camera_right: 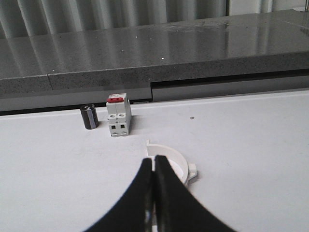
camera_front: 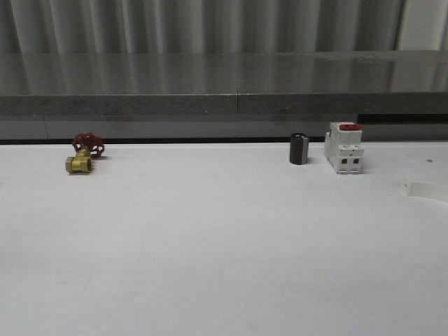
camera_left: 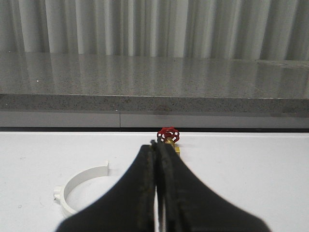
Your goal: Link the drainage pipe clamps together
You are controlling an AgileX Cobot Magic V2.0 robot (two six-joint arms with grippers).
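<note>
Clamps, two white half-rings, apart on the white table [camera_front: 210,245]. One clamp [camera_front: 423,190] at the right edge of the front view, cut off by the frame, only a tab and a short strip of band visible, lower right of the breaker [camera_front: 344,147]. In the right wrist view the same clamp [camera_right: 175,161] seen nearly whole, lower centre, arc bulging toward the frame's right, a tab at each end, partly hidden behind the right gripper [camera_right: 153,162]. Other clamp [camera_left: 79,186] in the left wrist view, lower left of the frame, lying flat with its opening toward the right, just beside the left gripper [camera_left: 157,147].

Front view also takes in a brass valve [camera_front: 82,155] with red handwheel at left near the table's back edge, and a dark cylinder [camera_front: 299,149] just left of the breaker. Left wrist view catches only the valve [camera_left: 169,137], peeking over the fingertips at centre. Right wrist view catches the cylinder [camera_right: 89,117] and breaker [camera_right: 119,115], side by side at upper left of centre.

Both grippers well above the table, pointing forward toward the grey ledge [camera_front: 224,84]. Left jaws pressed together, a hairline gap only, nothing between them. Right jaws likewise closed, nothing gripped, tips overlapping the clamp in the frame; contact with it impossible to tell.
</note>
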